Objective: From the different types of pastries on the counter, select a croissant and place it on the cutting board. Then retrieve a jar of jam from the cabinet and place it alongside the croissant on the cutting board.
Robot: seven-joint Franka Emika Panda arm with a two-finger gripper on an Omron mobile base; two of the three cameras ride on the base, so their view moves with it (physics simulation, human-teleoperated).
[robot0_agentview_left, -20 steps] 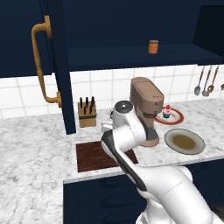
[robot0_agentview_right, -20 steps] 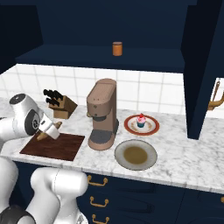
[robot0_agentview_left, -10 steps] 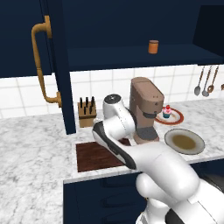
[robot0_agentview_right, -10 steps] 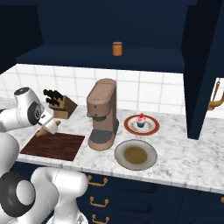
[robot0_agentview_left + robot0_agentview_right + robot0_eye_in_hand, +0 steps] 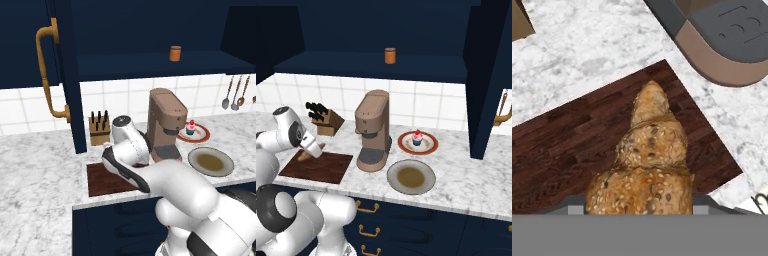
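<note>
Swinging left since 1 second ago, the arm has carried the gripper (image 5: pixel 310 148) over the cutting board (image 5: pixel 326 168), jaws clamped on the croissant (image 5: pixel 646 162) (seeded, hanging above the wood). Step 1 is nearly done: next, lower and release, then fetch the jar of jam (image 5: pixel 175 53) from the cabinet (image 5: pixel 150 35).

Setting: rendered domestic kitchen. Evidence: marbled stone counter (image 5: pixel 466 172) over navy base cabinets with brass pulls; white tiled backsplash; navy wall cabinet (image 5: pixel 30 45), its brass handle (image 5: pixel 47 75) curved. On counter: brown coffee machine (image 5: pixel 373 130), knife block (image 5: pixel 99 129), cutting board (image 5: pixel 318 167). Utensils (image 5: pixel 234 92) hang on wall.
</note>
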